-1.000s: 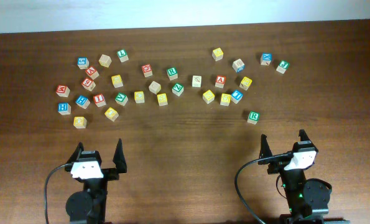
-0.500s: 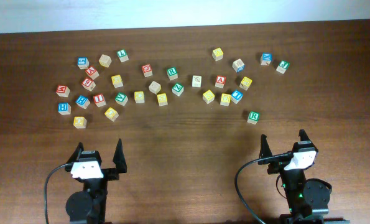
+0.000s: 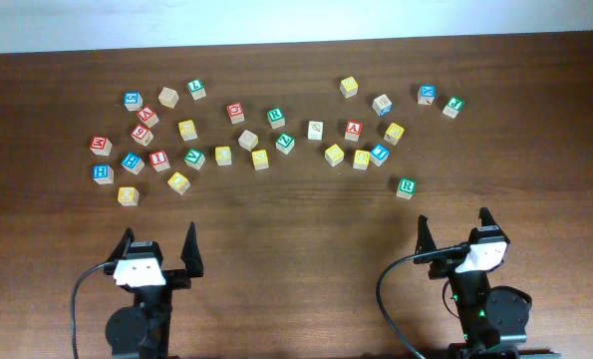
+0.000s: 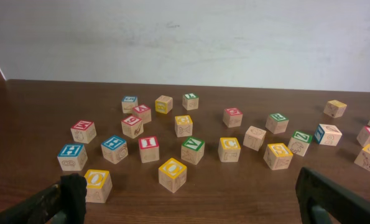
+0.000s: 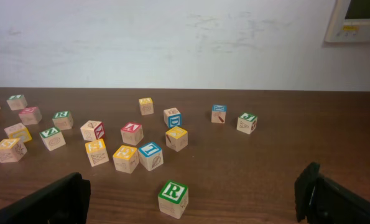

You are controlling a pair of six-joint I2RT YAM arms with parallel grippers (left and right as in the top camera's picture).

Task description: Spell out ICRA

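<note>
The red-faced I cube (image 3: 159, 160) sits at the left of the scatter and shows in the left wrist view (image 4: 148, 148). The yellow-faced C cube (image 3: 222, 155) lies to its right, also in the left wrist view (image 4: 229, 148). The red-faced A cube (image 3: 353, 129) is in the right cluster and shows in the right wrist view (image 5: 132, 132). The green-faced R cube (image 3: 406, 186) stands alone nearest the right arm and shows in the right wrist view (image 5: 173, 198). My left gripper (image 3: 158, 239) and right gripper (image 3: 453, 224) are open, empty and well short of the cubes.
Several other letter cubes lie scattered across the far half of the table (image 3: 296, 229), among them two yellow O cubes (image 3: 128, 195) (image 3: 178, 182) nearest my left gripper and blue cubes (image 3: 380, 153). A white wall lies beyond the far edge.
</note>
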